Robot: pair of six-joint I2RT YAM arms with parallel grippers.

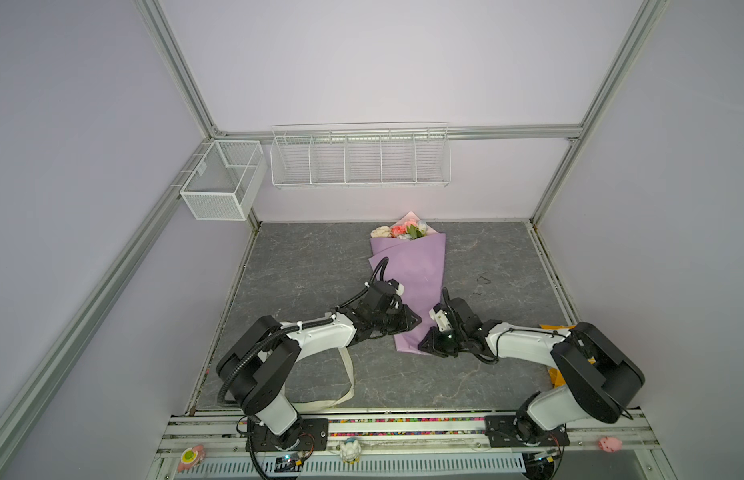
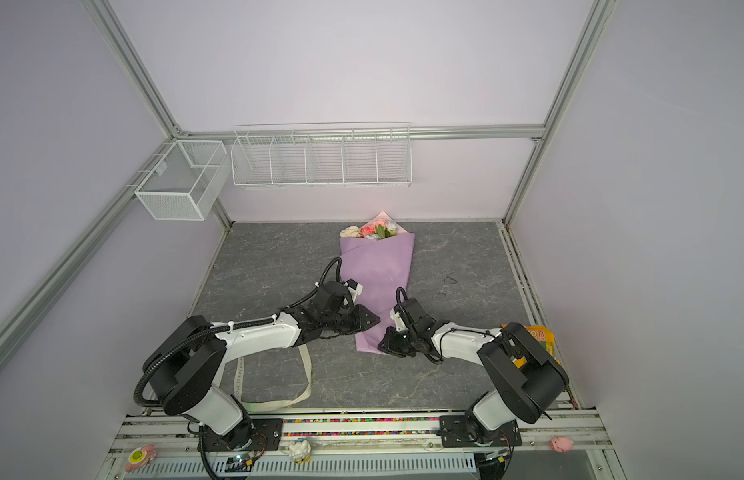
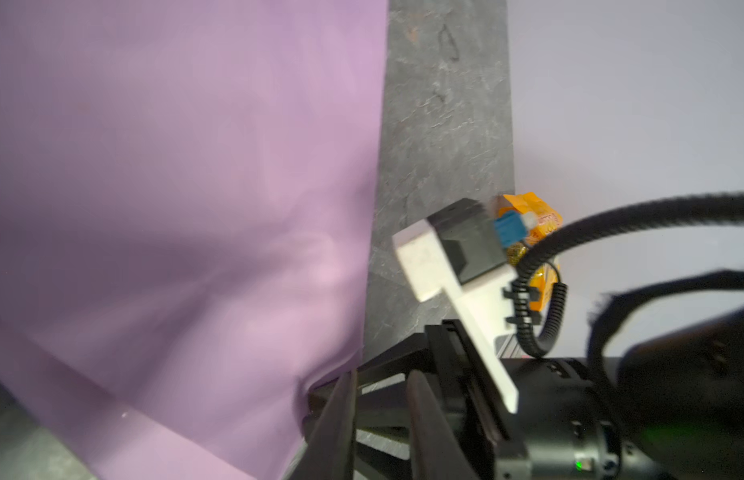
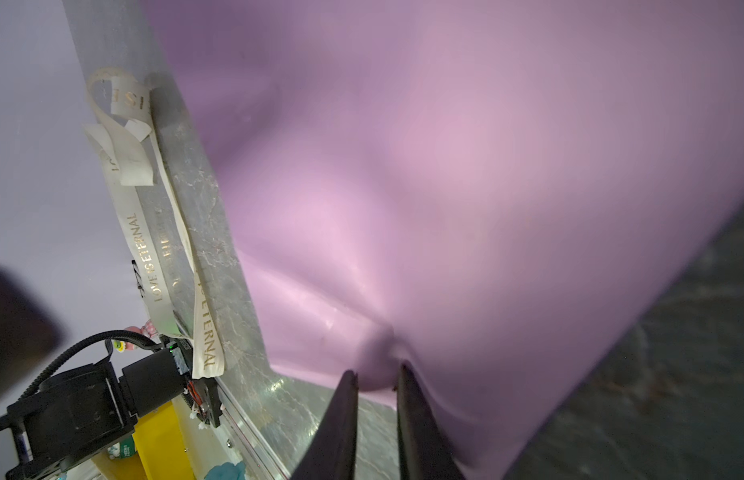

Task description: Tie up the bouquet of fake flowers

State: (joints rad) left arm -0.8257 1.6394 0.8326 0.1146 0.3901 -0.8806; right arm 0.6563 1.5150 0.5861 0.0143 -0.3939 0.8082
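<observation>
The bouquet of fake flowers [image 1: 412,266] [image 2: 378,266] lies on the grey table, wrapped in lilac paper, with its cream, pink and coral blooms [image 1: 403,230] at the far end. My left gripper [image 1: 418,321] [image 3: 383,374] is over the near part of the wrap. Its jaws stand a little apart with nothing between them, and the paper [image 3: 196,208] puckers against the outside of one finger. My right gripper [image 1: 420,345] [image 4: 376,372] is shut on a fold of the paper [image 4: 445,187] at the near right corner. A cream printed ribbon [image 2: 308,374] [image 4: 154,257] lies loose near the left arm.
A white wire rack [image 1: 360,160] hangs on the back wall and a mesh box [image 1: 220,183] on the left wall. An orange packet [image 2: 540,334] [image 3: 532,216] lies at the table's right edge behind the right arm. Small toys [image 1: 349,451] sit on the front rail.
</observation>
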